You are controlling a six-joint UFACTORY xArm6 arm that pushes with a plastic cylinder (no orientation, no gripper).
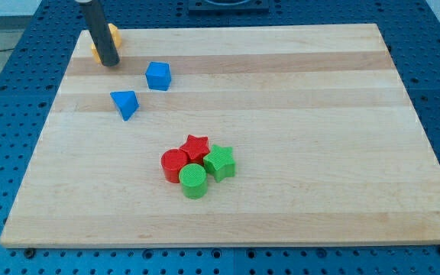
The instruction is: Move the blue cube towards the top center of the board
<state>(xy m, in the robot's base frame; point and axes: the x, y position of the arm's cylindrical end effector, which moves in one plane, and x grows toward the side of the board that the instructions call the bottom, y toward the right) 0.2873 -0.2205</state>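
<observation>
The blue cube (158,76) sits on the wooden board (296,99) in the upper left part. My tip (110,63) is at the view's left of the cube, about a cube's width or more away, not touching it. A blue triangular block (125,104) lies just below and left of the cube. A yellow block (111,40) is partly hidden behind my rod near the top left corner.
A cluster sits at the board's lower middle: a red star (195,144), a red cylinder (174,165), a green star (220,161) and a green cylinder (193,180). The blue pegboard table (434,46) surrounds the board.
</observation>
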